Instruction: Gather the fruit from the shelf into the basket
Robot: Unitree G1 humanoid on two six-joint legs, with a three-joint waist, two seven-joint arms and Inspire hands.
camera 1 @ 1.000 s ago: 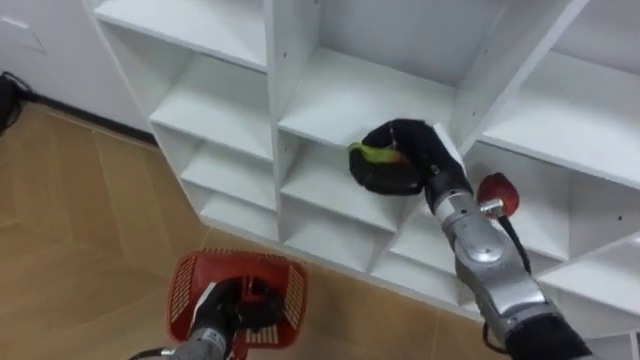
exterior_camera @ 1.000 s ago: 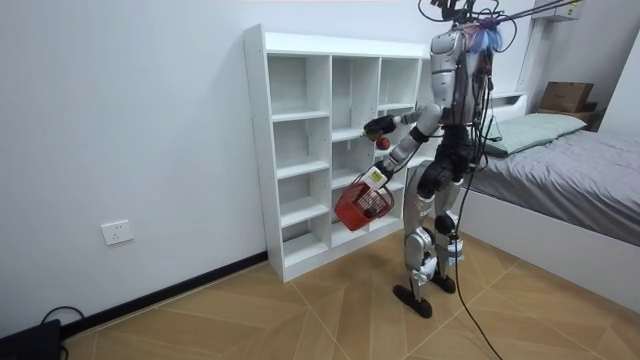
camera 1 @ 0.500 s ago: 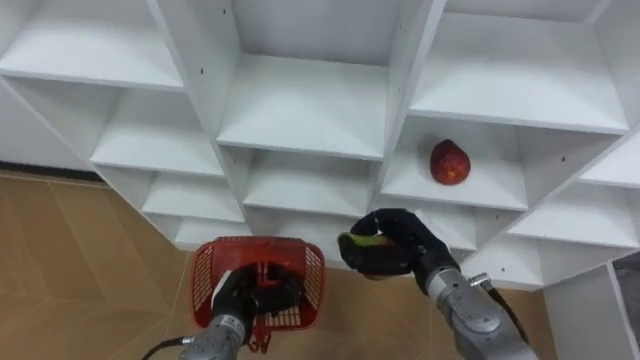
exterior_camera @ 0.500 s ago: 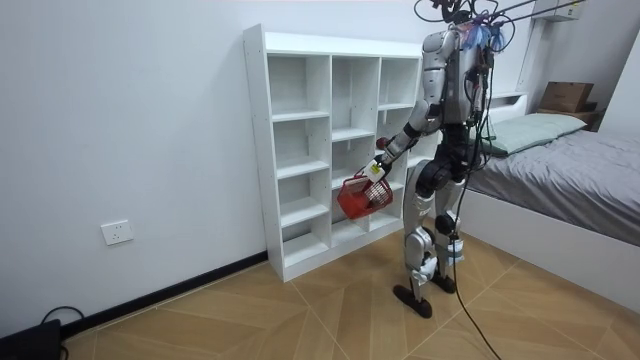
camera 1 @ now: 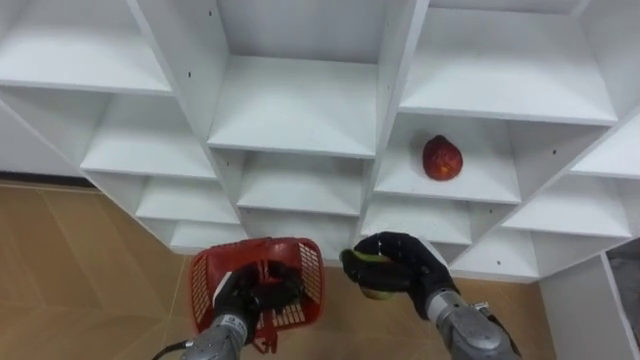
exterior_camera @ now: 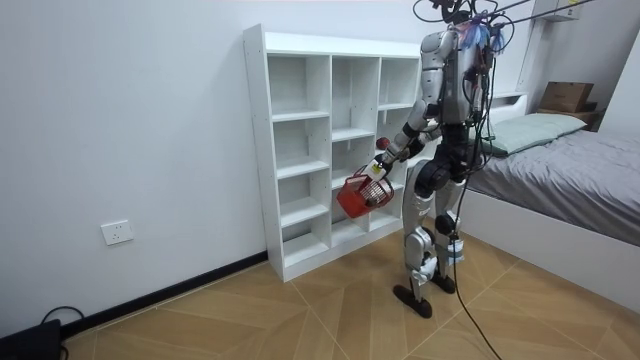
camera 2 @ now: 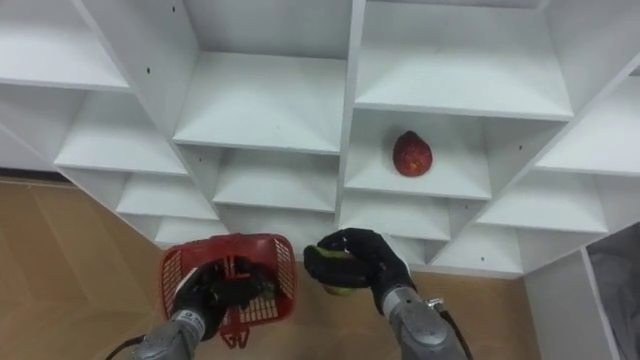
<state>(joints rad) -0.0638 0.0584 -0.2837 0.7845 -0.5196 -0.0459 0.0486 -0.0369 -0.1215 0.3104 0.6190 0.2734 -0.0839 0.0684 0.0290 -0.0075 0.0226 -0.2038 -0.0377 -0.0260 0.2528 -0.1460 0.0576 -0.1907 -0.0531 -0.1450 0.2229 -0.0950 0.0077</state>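
Left eye view: right robot hand [camera 1: 410, 263] clasped round green fruit [camera 1: 374, 291], axis unclear, beside basket [camera 1: 207, 290].

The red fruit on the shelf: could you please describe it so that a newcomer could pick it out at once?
Start at the white closet facing the robot. In the compartment above the right hand, a single round red fruit lies on the shelf. It is the only thing seen in the closet; the green fruit is held in that hand.
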